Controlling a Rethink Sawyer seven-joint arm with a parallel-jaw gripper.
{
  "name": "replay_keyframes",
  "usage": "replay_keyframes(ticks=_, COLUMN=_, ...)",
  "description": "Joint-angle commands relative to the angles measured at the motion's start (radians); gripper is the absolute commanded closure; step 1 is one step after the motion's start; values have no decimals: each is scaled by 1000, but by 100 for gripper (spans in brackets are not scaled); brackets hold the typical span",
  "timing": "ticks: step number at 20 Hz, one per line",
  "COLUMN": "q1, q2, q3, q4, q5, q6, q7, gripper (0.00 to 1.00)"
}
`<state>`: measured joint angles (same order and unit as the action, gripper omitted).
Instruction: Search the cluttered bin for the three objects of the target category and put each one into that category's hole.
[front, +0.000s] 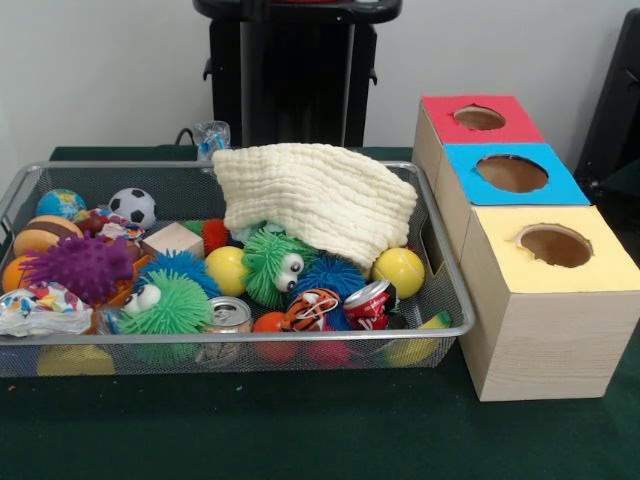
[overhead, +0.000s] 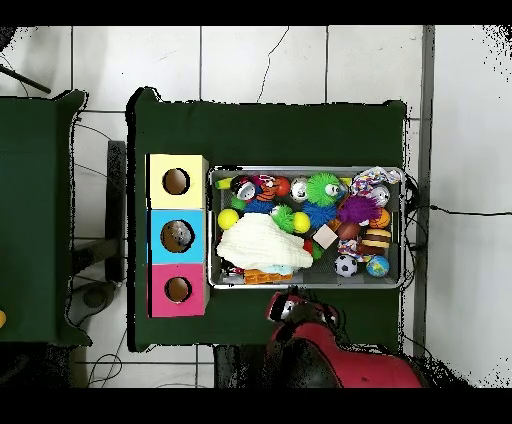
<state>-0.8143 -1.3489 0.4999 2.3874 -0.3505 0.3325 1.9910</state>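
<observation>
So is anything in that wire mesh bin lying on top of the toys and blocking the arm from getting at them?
Yes. A cream knitted cloth is draped over the far right part of the wire mesh bin, hiding whatever lies beneath; a green spiky ball with googly eyes pokes out below its edge. The toys on the left lie uncovered.

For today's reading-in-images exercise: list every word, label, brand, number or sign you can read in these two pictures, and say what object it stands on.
No text can be read in either view.
Red can in the wire bin: white markings, too blurred to read.
Silver can: no legible print.
Crinkled wrapper at the bin's front corner: coloured print, unreadable.
Three boxes, red, blue, yellow: plain tops, no labels.
</observation>
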Motion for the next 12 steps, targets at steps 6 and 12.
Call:
replay_keyframes(ticks=6, q1=171, q2=335, q3=-312, q4=-86, q5=-341, q6=-290, q7=113, gripper=100)
replay_keyframes(ticks=12, q1=133, q2=382, q3=-324, q4=-56, q5=-375, q6=-396, q7=77, gripper=0)
